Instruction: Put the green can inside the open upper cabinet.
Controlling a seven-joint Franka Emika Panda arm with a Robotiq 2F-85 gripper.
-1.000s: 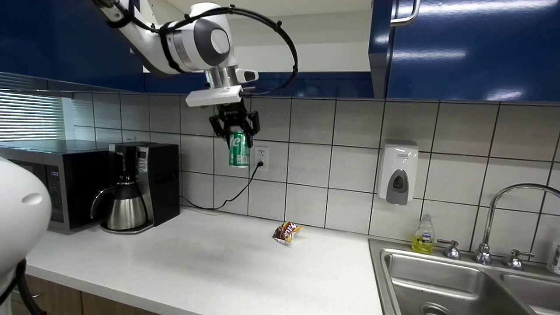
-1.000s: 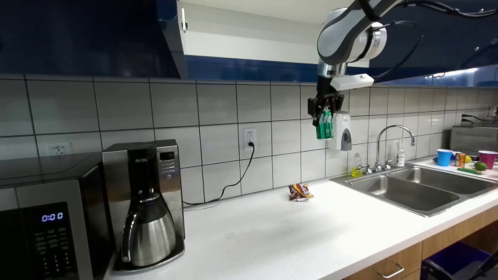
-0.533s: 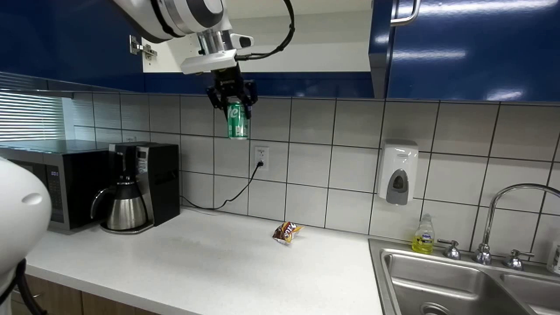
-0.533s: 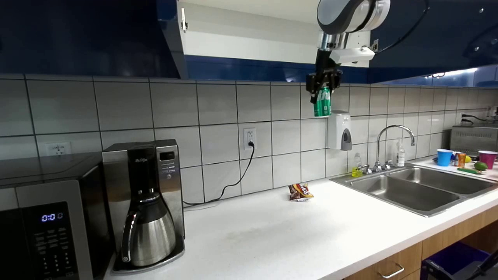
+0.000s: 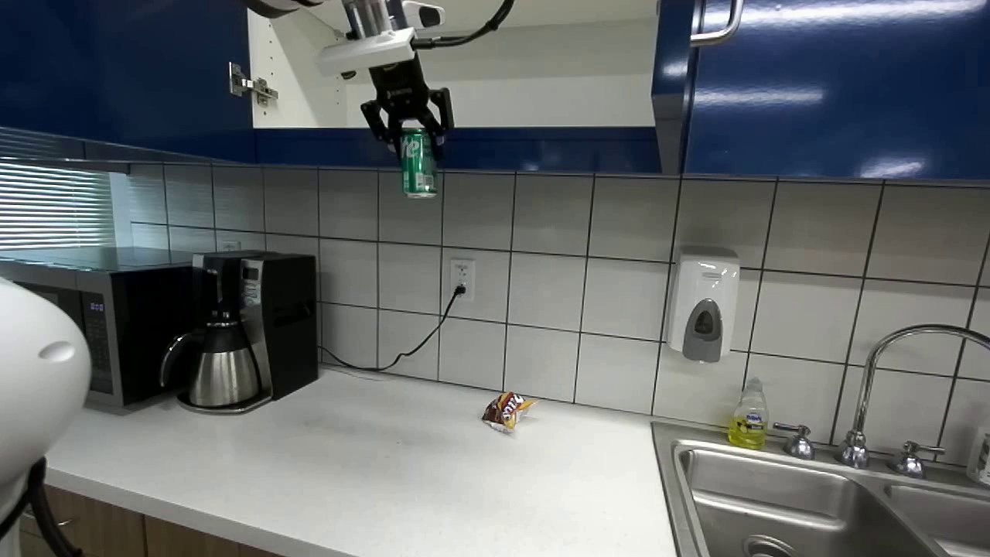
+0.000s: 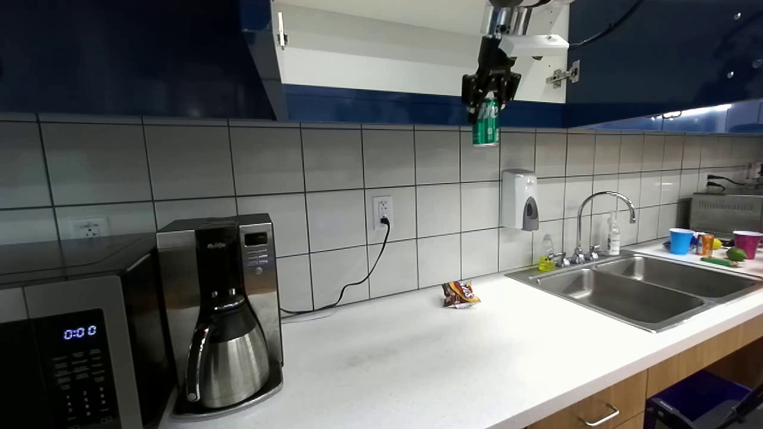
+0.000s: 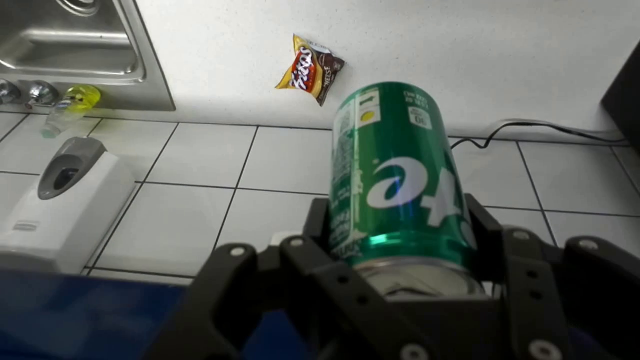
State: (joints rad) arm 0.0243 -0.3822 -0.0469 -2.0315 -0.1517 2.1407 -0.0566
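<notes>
The green can (image 5: 418, 172) hangs upright in my gripper (image 5: 420, 147), in front of the open upper cabinet (image 5: 541, 100). The can also shows in an exterior view (image 6: 486, 128) and in the wrist view (image 7: 397, 175), where the two black fingers hold its sides near its top end. My gripper is shut on the can. In both exterior views the can overlaps the cabinet's blue bottom edge (image 5: 541, 147), with its base below that edge. The white cabinet interior (image 6: 381, 65) is partly in view; its shelf floor is hidden behind the edge.
The open cabinet door (image 5: 124, 70) with its hinge stands on one side and a blue closed door (image 5: 835, 100) on the other. Below are the counter (image 5: 371, 464), a snack bag (image 5: 506, 411), coffee maker (image 5: 263, 325), soap dispenser (image 5: 704, 303) and sink (image 5: 773, 480).
My gripper has risen with the can, from well below the cabinet up to its bottom edge. The can stays held. Nothing else has moved.
</notes>
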